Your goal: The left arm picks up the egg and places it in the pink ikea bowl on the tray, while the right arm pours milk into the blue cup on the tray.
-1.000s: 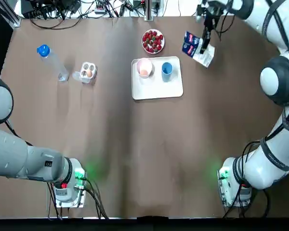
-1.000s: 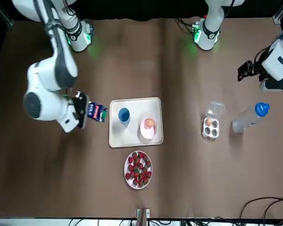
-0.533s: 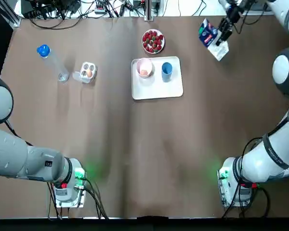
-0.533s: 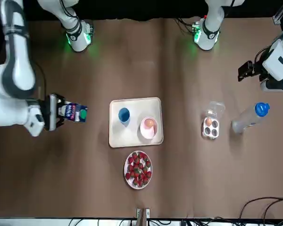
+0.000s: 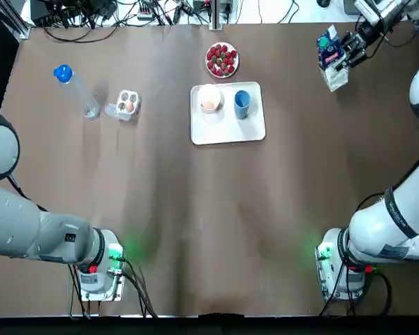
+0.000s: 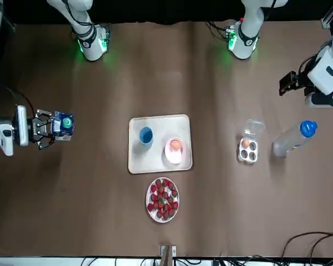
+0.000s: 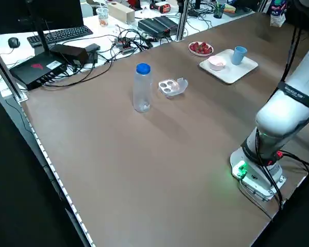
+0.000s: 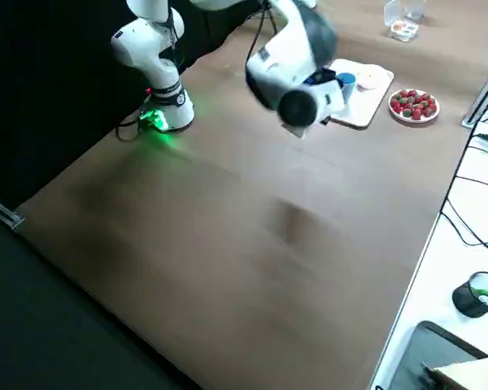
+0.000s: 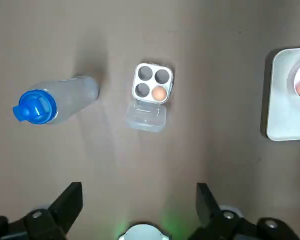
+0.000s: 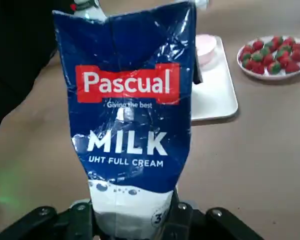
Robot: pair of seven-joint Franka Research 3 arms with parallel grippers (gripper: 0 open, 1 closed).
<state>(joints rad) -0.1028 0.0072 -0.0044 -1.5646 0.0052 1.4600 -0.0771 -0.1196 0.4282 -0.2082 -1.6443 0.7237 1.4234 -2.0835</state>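
**Top view.** The milk carton [image 5: 331, 56] is clamped between the fingers of the right gripper [image 5: 346, 52], well apart from the tray [image 5: 230, 132], at its 2 o'clock. An egg [image 5: 209, 105] is seen lying in the pink bowl [image 5: 209, 88] on the tray, with the blue cup [image 5: 241, 101] at the bowl's 3 o'clock. **Left wrist view.** The left gripper [image 9: 138, 190] is held above the table near the egg box [image 9: 152, 84], its fingers spread wide with nothing grasped.
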